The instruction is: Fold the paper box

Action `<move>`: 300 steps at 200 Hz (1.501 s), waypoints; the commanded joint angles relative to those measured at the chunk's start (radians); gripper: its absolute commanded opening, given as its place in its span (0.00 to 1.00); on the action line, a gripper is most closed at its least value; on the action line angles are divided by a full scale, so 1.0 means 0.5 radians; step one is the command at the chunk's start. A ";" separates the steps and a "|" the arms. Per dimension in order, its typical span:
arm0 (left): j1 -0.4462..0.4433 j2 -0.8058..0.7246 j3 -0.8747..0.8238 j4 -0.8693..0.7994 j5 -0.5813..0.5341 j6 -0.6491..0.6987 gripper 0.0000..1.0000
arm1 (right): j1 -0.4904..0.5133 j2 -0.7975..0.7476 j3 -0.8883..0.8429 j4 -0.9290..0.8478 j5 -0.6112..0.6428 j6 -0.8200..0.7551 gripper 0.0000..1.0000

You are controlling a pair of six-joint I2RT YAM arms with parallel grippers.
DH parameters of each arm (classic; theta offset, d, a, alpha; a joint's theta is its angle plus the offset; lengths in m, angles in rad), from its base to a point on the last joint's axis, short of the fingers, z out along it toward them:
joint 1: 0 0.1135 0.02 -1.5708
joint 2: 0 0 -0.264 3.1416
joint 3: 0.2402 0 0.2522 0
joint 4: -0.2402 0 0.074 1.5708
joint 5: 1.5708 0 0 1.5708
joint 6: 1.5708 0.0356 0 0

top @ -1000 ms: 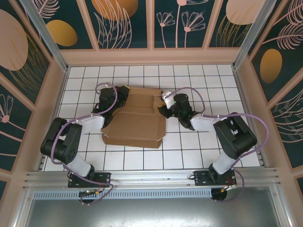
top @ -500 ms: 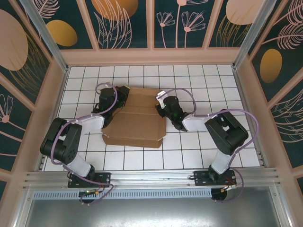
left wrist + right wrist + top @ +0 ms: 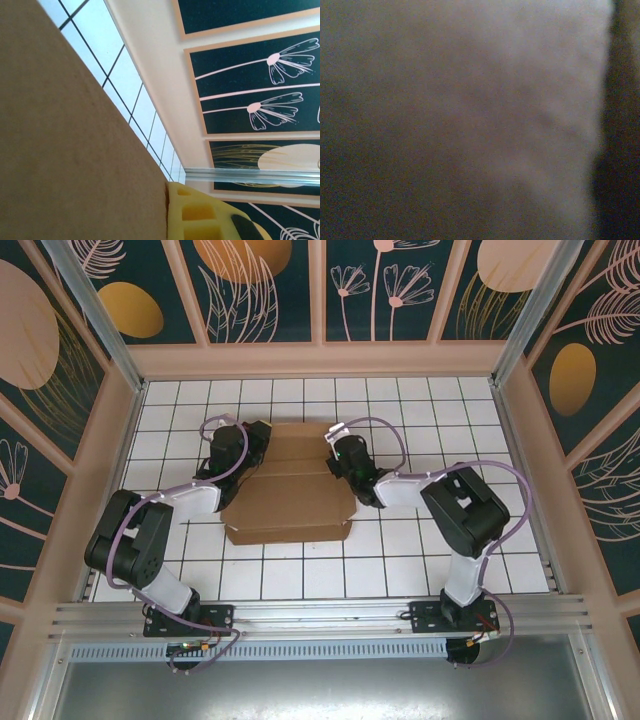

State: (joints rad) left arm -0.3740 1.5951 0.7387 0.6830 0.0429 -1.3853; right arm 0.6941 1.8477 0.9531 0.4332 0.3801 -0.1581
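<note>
Advance of right gripper (image 3: 338,448) (finger state indiscernible) from 3 o'clock onto paper box (image 3: 290,505) at centre of table (image 3: 420,540), its 9 o'clock edge pinched by closed left gripper (image 3: 258,443): side-flap folding likely under way.

Place: robot lab test cell
Signs: arms (image 3: 140,540) bolted to a rail (image 3: 320,620), grid table (image 3: 400,560), aluminium frame (image 3: 92,310), printed panels (image 3: 270,300)

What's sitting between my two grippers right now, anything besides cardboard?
In the top external view, the far panels of the paper box span the stretch between the left gripper and the right gripper. Nothing else lies on them.
</note>
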 commanded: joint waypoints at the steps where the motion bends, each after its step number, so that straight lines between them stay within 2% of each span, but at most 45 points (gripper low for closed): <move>1: -0.022 -0.043 0.008 -0.211 0.078 0.044 0.00 | -0.027 0.082 0.074 -0.179 0.441 0.071 0.16; 18: -0.025 -0.037 0.023 -0.229 0.074 0.041 0.00 | -0.028 0.131 0.154 -0.294 0.638 0.195 0.12; 51: -0.033 -0.018 0.040 -0.246 0.060 0.028 0.00 | -0.022 0.277 0.381 -0.662 0.748 0.300 0.08; 91: -0.037 -0.030 0.059 -0.293 0.037 0.017 0.00 | -0.023 0.344 0.490 -0.848 0.936 0.414 0.06; 116: -0.037 -0.047 0.084 -0.340 0.005 0.016 0.00 | -0.021 0.379 0.554 -0.920 1.053 0.429 0.10; 141: -0.051 -0.037 0.098 -0.363 -0.022 0.014 0.00 | -0.020 0.392 0.573 -0.943 1.033 0.458 0.21; 160: -0.077 -0.005 0.096 -0.366 -0.048 0.011 0.00 | -0.017 0.357 0.535 -0.906 0.847 0.464 0.37; 173: -0.086 0.017 0.084 -0.345 -0.045 -0.011 0.00 | -0.016 0.279 0.449 -0.792 0.684 0.428 0.53; 215: -0.101 -0.008 0.041 -0.331 -0.092 -0.041 0.00 | -0.012 -0.196 -0.015 -0.161 0.123 0.207 0.73; 236: -0.102 -0.032 0.062 -0.367 -0.115 -0.034 0.00 | -0.017 -0.548 -0.331 0.187 -0.160 0.131 0.73; 261: -0.103 -0.048 0.091 -0.412 -0.137 -0.039 0.00 | -0.184 -0.899 -0.624 0.473 -0.417 0.328 0.68; 276: -0.102 -0.045 0.099 -0.417 -0.142 -0.059 0.00 | -0.380 -1.044 -0.823 0.698 -0.881 0.411 0.66; 280: -0.102 -0.043 0.102 -0.420 -0.144 -0.066 0.00 | -0.413 -1.067 -0.868 0.762 -0.937 0.421 0.66; 300: -0.113 -0.036 0.109 -0.433 -0.157 -0.106 0.00 | -0.429 -1.057 -0.828 0.570 -0.956 0.241 0.64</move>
State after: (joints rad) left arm -0.4232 1.5822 0.7856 0.5709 -0.0093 -1.4193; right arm 0.4942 1.3090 0.5499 0.6682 0.0834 0.0029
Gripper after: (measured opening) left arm 0.064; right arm 0.652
